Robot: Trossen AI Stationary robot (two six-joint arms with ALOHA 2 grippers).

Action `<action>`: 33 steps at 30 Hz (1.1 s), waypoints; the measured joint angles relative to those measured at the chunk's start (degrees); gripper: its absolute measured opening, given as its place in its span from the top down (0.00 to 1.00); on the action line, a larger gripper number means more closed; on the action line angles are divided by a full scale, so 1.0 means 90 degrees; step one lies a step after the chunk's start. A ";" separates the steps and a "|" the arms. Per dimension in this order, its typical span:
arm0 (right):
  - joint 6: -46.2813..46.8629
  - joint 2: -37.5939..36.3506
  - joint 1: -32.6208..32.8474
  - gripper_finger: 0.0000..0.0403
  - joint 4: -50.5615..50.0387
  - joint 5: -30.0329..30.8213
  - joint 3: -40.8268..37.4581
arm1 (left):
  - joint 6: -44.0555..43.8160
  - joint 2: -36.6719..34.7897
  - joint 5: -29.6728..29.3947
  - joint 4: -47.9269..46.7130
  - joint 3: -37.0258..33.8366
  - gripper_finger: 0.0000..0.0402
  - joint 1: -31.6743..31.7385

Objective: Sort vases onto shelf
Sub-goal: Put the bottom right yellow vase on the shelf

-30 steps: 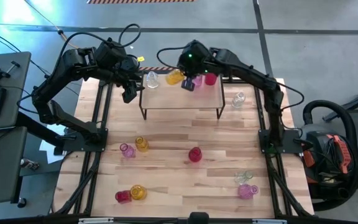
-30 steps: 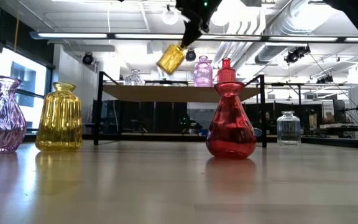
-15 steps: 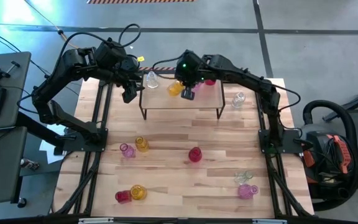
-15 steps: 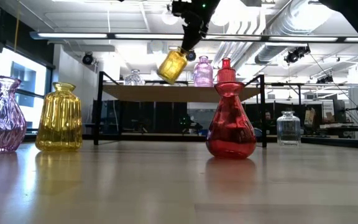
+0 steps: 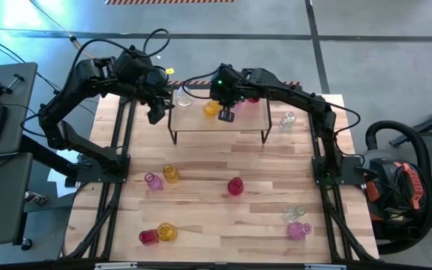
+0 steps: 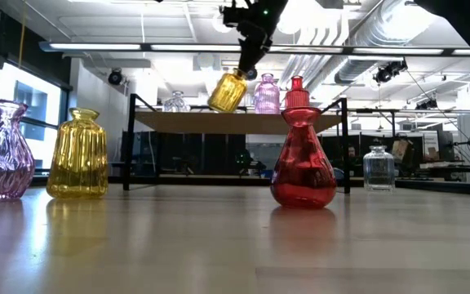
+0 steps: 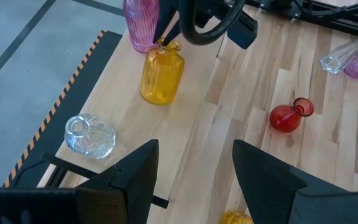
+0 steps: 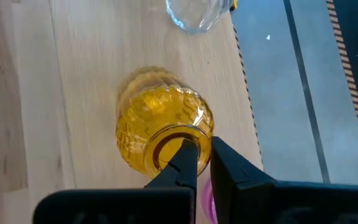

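Observation:
An amber-yellow vase [image 8: 160, 137] hangs tilted just over the shelf [image 5: 220, 124], with my right gripper [image 8: 201, 155] shut on its mouth. On the shelf stand a clear vase [image 7: 90, 135], a pink vase [image 6: 266, 94] and a red vase [image 6: 297, 88]. My left gripper [image 7: 191, 180] waits open and empty off the shelf's left end, above the table. Several more vases stand or lie on the table nearer the front. My right gripper holds the amber vase by the rim of its mouth [image 8: 166, 140], with one finger [image 8: 182, 165] inside the neck and the other outside. The fingers slant down from above on the right. The vase hangs below them, tilted, its base toward the left and just above the shelf top.
On the table lie or stand a pink [image 5: 153, 181] and a yellow vase [image 5: 171, 175], a red one [image 5: 235, 186], a clear one [image 5: 287, 118] right of the shelf, and more near the front corners. Bare shelf top shows toward its near edge.
My right gripper has sunk toward the shelf top and drifted a little toward the table's near-left, staying shut on the amber vase. The vase has come down with it and hangs somewhat more upright.

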 joint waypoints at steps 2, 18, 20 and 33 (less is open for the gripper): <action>-0.0002 0.0000 0.0000 1.00 0.0046 0.0000 0.0000 | 0.0000 0.0000 0.0000 -0.0002 0.0000 0.51 -0.0002; 0.0098 0.0126 -0.0085 0.93 0.0077 -0.0150 0.0010 | -0.0001 0.0000 0.0000 -0.0002 0.0000 0.51 -0.0002; 0.0115 0.0170 -0.0090 0.93 0.0091 -0.0171 0.0015 | -0.0002 0.0000 -0.0002 0.0000 0.0000 0.51 -0.0002; 0.0015 0.0204 -0.0087 0.93 0.0299 -0.0138 0.0010 | -0.0002 0.0000 0.0000 -0.0002 0.0002 0.51 0.0000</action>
